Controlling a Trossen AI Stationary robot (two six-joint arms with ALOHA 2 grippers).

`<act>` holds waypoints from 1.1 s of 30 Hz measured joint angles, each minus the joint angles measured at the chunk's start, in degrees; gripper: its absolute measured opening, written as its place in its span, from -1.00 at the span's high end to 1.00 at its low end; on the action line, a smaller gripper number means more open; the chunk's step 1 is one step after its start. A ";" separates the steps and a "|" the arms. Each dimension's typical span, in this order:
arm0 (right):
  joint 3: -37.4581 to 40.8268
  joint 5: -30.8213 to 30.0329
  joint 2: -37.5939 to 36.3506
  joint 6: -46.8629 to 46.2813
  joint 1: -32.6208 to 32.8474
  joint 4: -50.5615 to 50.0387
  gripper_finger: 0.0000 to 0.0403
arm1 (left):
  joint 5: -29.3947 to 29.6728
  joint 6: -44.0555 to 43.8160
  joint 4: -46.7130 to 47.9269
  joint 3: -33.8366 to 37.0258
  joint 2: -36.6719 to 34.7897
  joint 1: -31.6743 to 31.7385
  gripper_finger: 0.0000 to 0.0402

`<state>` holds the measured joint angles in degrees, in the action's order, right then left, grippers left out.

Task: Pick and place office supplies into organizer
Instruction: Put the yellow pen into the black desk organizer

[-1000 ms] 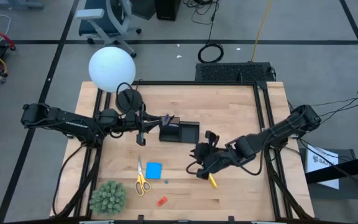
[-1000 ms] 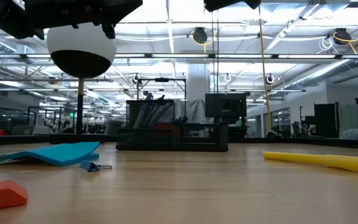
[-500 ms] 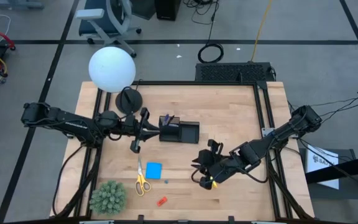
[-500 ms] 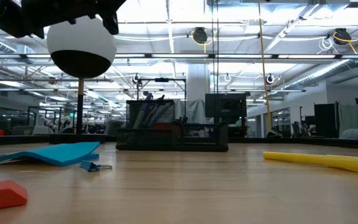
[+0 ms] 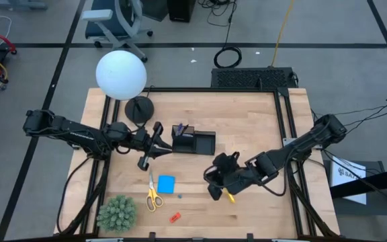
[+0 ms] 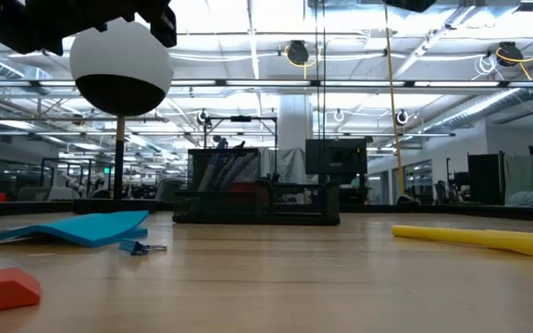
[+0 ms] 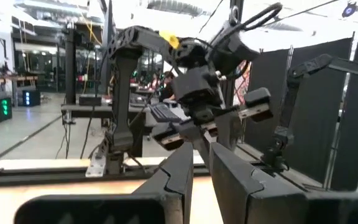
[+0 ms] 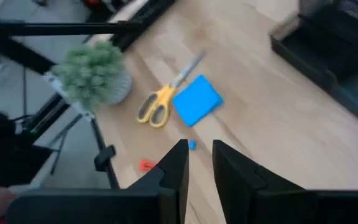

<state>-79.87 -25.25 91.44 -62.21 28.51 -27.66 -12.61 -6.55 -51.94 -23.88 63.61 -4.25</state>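
My left gripper (image 5: 166, 145) hovers level just left of the black organizer (image 5: 194, 141), shut with nothing between its fingers. Above the table's middle right, my right gripper (image 5: 211, 189) slants down toward the near left, also shut and empty. A yellow pen (image 5: 230, 196) lies flat on the table, partly under that hand. The yellow-handled scissors (image 8: 160, 102), blue note pad (image 8: 196, 99), a small blue clip (image 8: 192, 145) and the red piece (image 8: 145, 165) lie on the wood ahead of my right gripper. Pens stand in the organizer's taller section (image 6: 225, 171).
A green spiky plant (image 5: 116, 213) stands at the near left corner. A lamp with a white globe (image 5: 121, 74) and round black base (image 5: 140, 109) stands at the far left. Bare wood lies right of the organizer and along the near edge (image 5: 267, 215).
My right gripper has rolled about its own line while staying over the yellow pen. My left gripper has also turned somewhat and swung a little toward the near edge beside the organizer. Nothing on the table has moved.
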 joint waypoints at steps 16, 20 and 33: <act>0.04 4.85 1.36 -15.66 -1.14 -9.48 0.68 | 0.08 0.39 0.30 0.00 -0.02 0.04 0.69; -0.62 7.58 3.06 -16.70 -2.22 -10.63 0.69 | 0.49 0.82 0.32 0.00 -0.02 0.10 0.69; -14.79 13.24 15.56 -17.39 -3.98 -25.25 0.69 | 0.51 0.37 0.46 0.00 -0.02 0.09 0.69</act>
<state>-94.66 -12.01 107.00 -79.60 24.53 -52.90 -12.10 -6.17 -51.48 -23.88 63.59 -4.16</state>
